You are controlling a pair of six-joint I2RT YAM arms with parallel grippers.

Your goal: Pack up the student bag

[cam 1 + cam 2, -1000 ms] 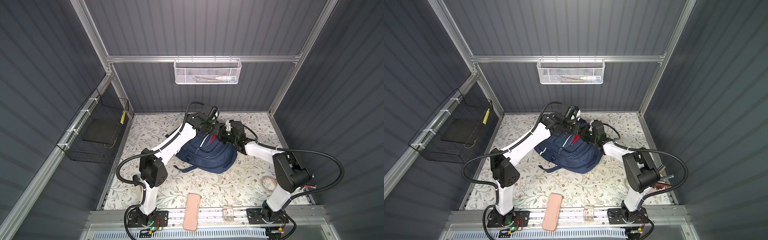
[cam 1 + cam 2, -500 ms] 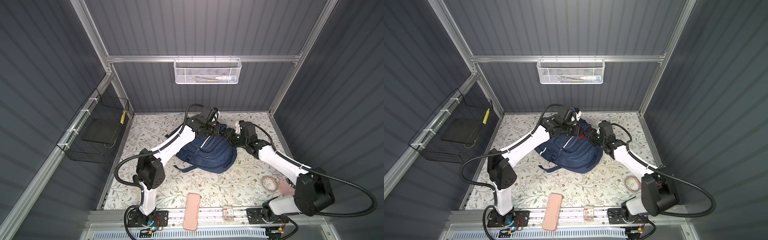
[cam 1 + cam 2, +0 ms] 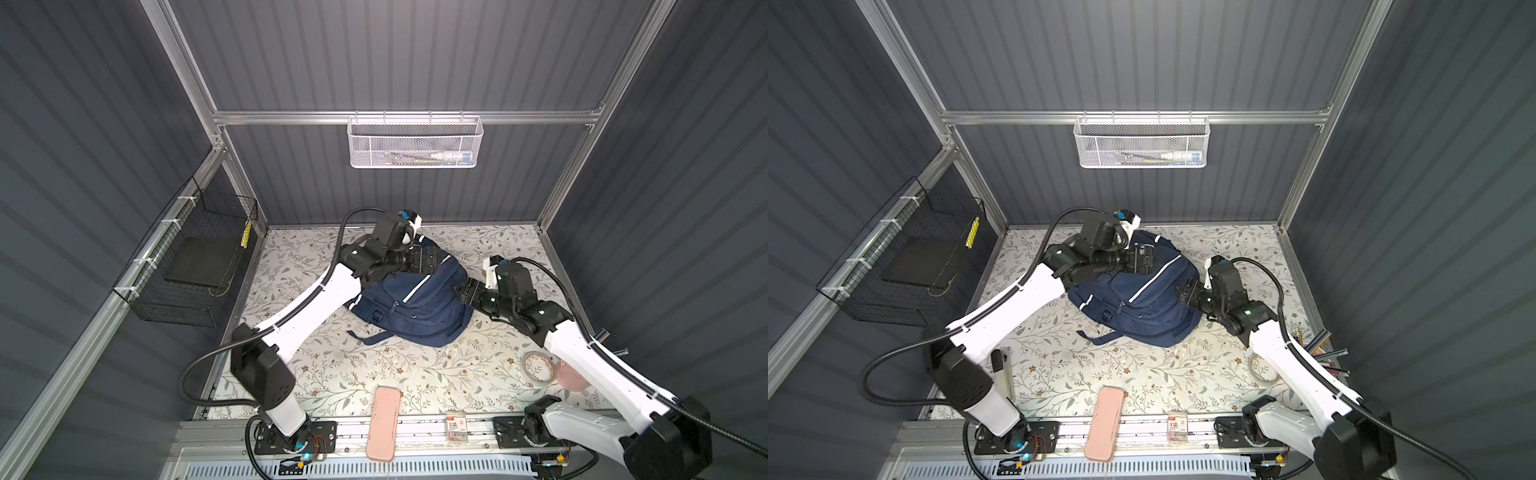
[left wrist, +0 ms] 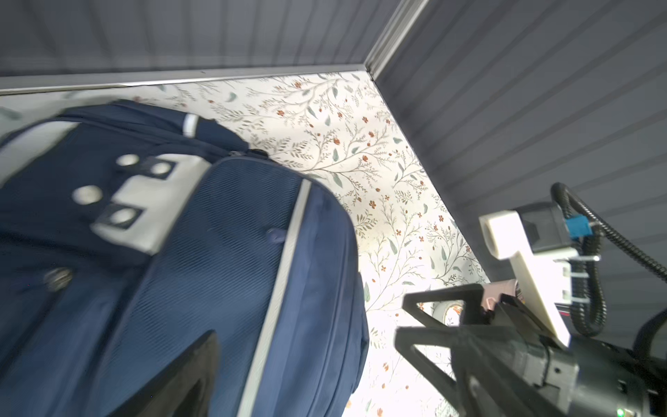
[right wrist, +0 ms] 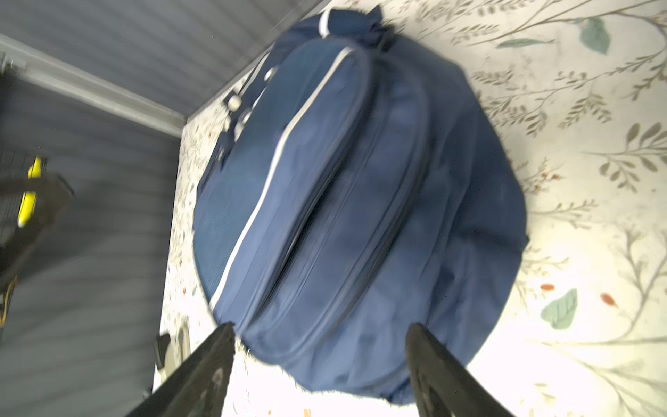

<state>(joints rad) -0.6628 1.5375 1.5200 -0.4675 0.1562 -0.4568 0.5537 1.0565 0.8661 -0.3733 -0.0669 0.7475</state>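
Change: my left gripper, over the far end of the student bag, now has jaws wide. My right gripper, beside it a second ago, sits back at the bag's right edge, jaws apart, fabric just ahead.

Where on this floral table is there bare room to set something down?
The widest bare patch of table lies between the backpack and the pink case. The back right corner, beyond the right arm, is bare too. It is crowded front right, where the tape roll sits by that arm.
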